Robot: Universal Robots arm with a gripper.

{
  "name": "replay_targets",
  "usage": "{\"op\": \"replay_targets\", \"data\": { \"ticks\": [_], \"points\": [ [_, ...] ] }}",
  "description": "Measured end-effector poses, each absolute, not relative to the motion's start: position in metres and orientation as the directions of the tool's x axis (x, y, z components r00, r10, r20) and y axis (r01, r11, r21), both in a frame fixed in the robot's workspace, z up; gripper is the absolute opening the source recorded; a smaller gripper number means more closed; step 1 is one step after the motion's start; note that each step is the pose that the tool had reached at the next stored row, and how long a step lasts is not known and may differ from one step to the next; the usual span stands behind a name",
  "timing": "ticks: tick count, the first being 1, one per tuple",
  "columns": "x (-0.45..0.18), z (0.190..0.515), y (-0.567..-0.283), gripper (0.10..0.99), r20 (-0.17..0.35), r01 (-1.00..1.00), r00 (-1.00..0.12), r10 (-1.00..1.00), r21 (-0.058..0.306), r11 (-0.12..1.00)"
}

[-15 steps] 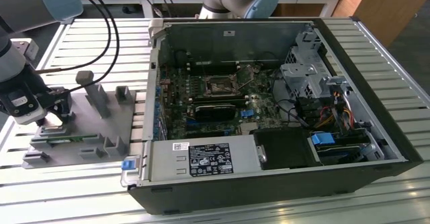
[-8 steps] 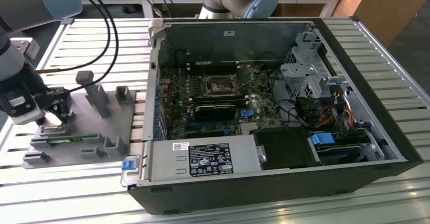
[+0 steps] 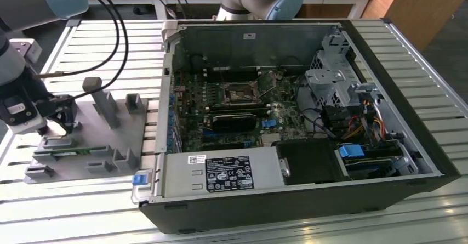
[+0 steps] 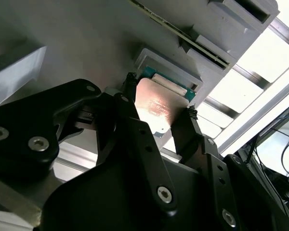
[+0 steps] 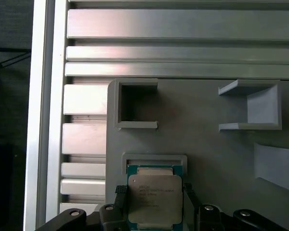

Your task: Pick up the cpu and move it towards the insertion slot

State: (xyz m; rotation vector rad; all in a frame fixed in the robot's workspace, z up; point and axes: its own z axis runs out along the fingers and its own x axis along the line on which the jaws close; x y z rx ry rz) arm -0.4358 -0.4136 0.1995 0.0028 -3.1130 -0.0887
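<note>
In both wrist views the cpu (image 5: 155, 196) (image 4: 159, 103), a flat square chip with a silvery top, lies between my two black fingers (image 5: 119, 193) (image 4: 135, 110). The fingers press on two opposite edges of it. It sits at its nest (image 5: 156, 162) on the grey holder plate (image 5: 207, 144). My gripper (image 3: 55, 124) (image 5: 154, 192) (image 4: 159, 96) hangs over that plate (image 3: 109, 145) at the exterior view's left, shut on the cpu. The insertion slot (image 3: 239, 94), a square socket with a metal frame, lies on the motherboard inside the open computer case (image 3: 409, 145).
Grey posts (image 3: 102, 101) and brackets (image 5: 135, 103) stand up from the holder plate, and a thin green memory stick (image 3: 69, 152) rests in its front cradle. Black cables (image 3: 117, 35) hang over the slatted metal table (image 3: 95, 200). A black block (image 3: 234, 120) sits just below the socket.
</note>
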Motion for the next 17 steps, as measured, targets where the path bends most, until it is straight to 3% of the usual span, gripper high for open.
{"op": "replay_targets", "data": {
  "ticks": [17],
  "points": [
    [-0.436,0.212,-0.414,0.541,0.027,-0.001,-1.0,-0.003,0.057,0.998]
  ]
}}
